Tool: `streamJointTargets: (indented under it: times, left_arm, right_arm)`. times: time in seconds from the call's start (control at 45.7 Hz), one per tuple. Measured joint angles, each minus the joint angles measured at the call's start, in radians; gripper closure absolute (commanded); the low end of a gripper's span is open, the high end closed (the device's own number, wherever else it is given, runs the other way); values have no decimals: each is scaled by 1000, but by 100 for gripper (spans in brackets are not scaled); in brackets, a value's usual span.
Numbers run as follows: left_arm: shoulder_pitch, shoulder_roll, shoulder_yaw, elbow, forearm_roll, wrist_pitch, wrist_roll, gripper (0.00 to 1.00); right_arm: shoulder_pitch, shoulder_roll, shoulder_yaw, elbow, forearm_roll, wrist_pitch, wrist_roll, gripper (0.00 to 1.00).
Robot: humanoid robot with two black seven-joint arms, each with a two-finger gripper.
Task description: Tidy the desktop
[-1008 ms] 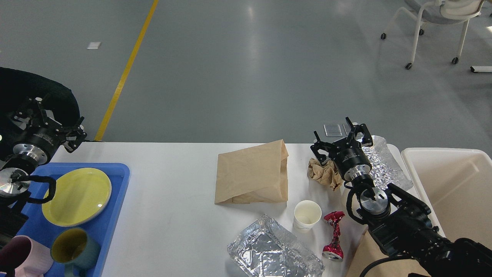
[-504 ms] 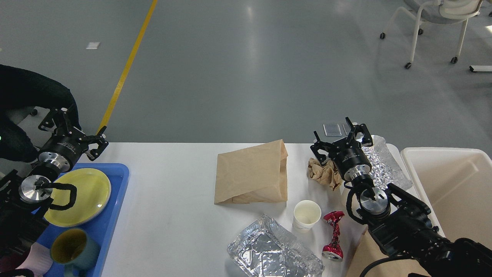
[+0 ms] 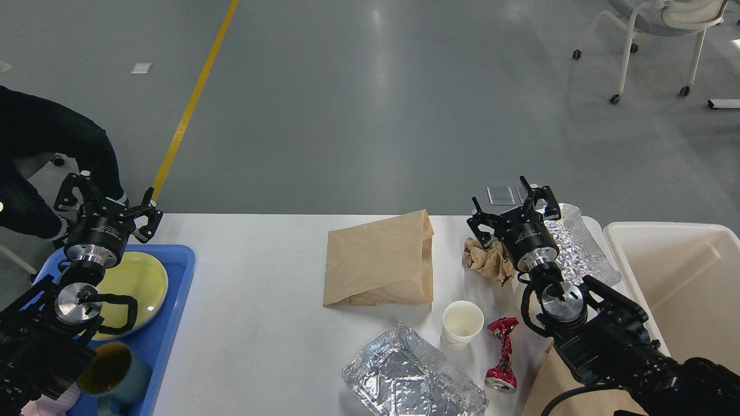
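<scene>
Desktop [image 3: 260,323] is stretching white and smooth across the lower half of the head view, between a blue tray [image 3: 173,289] at its left end and a cream bin [image 3: 682,271] just past its right end. It is staying put; what needs handling is the litter lying on it, and all of it looks light. A brown paper bag [image 3: 378,266] is lying flat in the middle, soft and likely to fold, so pinching a raised edge seems best. A crumpled paper wad [image 3: 485,260] should squash easily, a paper cup [image 3: 461,323] is standing upright and would crush if gripped hard at the rim, and a crushed red can [image 3: 502,355] is lying beside it, stiff but slippery. Two foil sheets, one near [image 3: 404,375] and one far [image 3: 578,242], are looking springy and prone to tearing.

The right gripper [image 3: 515,215] is hovering over the wad with its fingers spread and holding nothing. The left gripper [image 3: 107,205] is hanging above the tray's far edge, also spread and empty. The left arm is covering part of a yellow plate [image 3: 144,274], and a mug [image 3: 113,370] is partly hidden. Another brown paper piece [image 3: 543,381] is tucked under the right arm, mostly unseen.
</scene>
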Motion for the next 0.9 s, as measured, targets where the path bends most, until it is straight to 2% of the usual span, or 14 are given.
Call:
streamJointTargets:
  times: [0.898]
  left_arm:
    - [2, -2, -9, 0, -2, -1, -4, 3]
  right_arm:
    - [0, 0, 0, 0, 0, 0, 0, 0]
